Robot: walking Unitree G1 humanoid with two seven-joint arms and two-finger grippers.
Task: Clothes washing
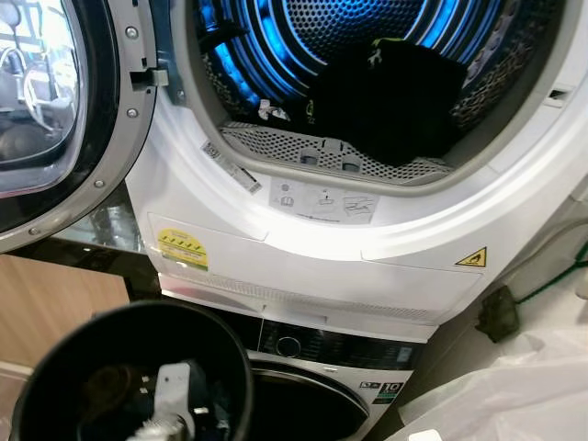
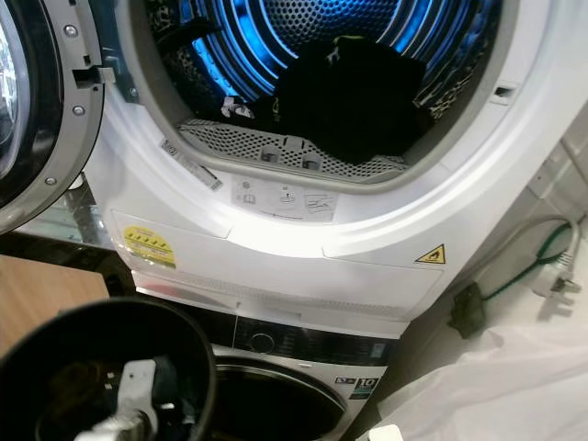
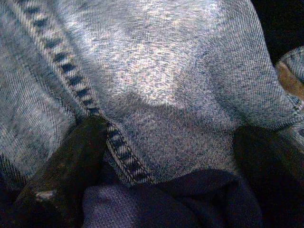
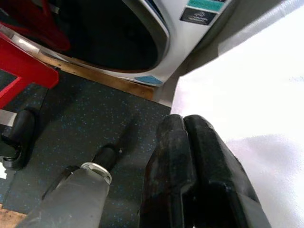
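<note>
Loading underway, drum part-filled.
Dark garment [image 1: 386, 92] in dryer drum [image 1: 367, 28]; left gripper [image 3: 161, 142] spread over denim [image 3: 156, 71] in black basket [image 1: 55, 367] at 7 o'clock; right gripper [image 4: 190, 156] clenched, idle.

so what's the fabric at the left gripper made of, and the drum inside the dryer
Fabric: looks like faded blue denim, given the diagonal twill weave and a thick stitched seam. Drum: likely polished metal, with a perforated back and glossy ribs reflecting blue light.

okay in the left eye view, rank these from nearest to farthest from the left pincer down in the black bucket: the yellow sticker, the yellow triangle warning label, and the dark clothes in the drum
From the left pincer in the black bucket:
1. Yellow sticker, just above, on the dryer's left front.
2. Dark clothes, up inside the drum.
3. Yellow triangle warning label, far right; close to the clothes in distance, so this order is uncertain.
</note>
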